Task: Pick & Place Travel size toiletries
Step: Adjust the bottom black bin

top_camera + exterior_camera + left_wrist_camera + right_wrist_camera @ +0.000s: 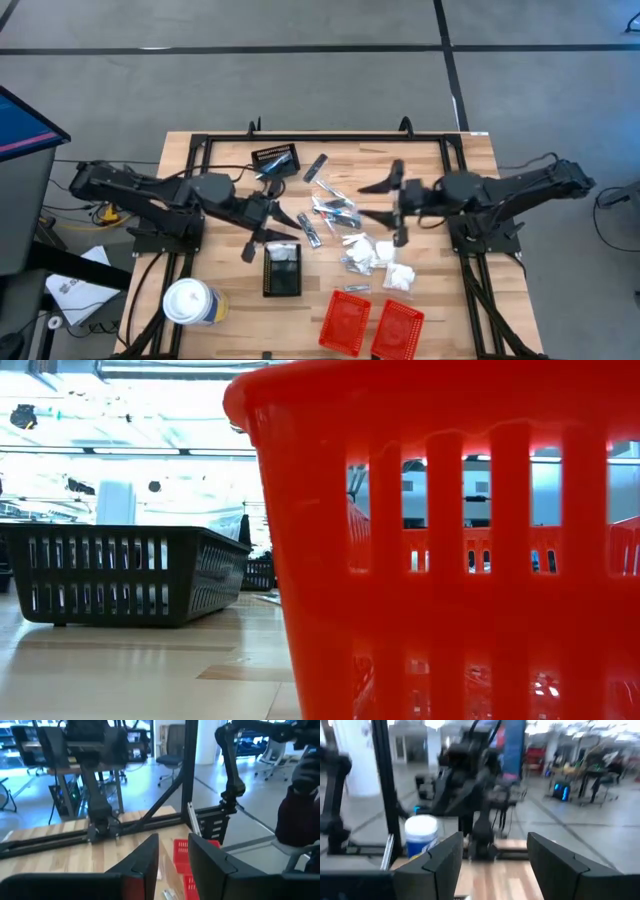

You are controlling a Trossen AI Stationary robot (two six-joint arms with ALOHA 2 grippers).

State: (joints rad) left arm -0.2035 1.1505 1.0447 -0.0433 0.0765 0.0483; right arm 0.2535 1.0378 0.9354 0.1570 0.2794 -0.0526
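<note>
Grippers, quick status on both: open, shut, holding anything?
Left gripper: above the near black basket, fingers slightly apart, nothing between them.
Right gripper: half open over the toiletries pile, empty.

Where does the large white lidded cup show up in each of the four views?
High view: the white lidded cup stands at the table's near left corner, below the left arm.
Low view: not in it; a red basket fills the front.
Left wrist view: not in it.
Right wrist view: beyond the right tool, beside the left arm's base, white lid over blue body.
Shared landmark: the black frame rail.
</note>
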